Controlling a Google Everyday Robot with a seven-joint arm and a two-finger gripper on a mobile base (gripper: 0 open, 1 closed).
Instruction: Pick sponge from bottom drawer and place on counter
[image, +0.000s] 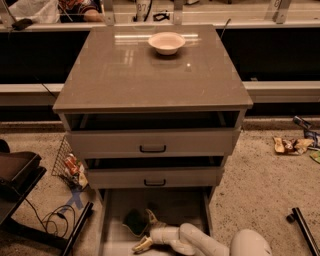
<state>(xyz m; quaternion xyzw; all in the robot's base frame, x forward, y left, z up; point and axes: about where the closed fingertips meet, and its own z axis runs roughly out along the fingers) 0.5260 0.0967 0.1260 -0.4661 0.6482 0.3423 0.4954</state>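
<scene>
The sponge (132, 222) lies dark green side up on the floor of the open bottom drawer (175, 207), left of its middle. My gripper (142, 231) reaches into that drawer from the lower right on a white arm. It is open, with one pale fingertip (149, 215) at the sponge's right edge and the other lower, near the front. The sponge sits at the mouth of the open fingers and is not held. The counter (150, 75) is the glossy grey-brown top of the cabinet above.
A white bowl (166, 42) stands at the back of the counter. The two upper drawers (152, 142) with black handles stick out slightly above the bottom one. A wire basket (67, 162) and cables lie on the floor left; litter lies right.
</scene>
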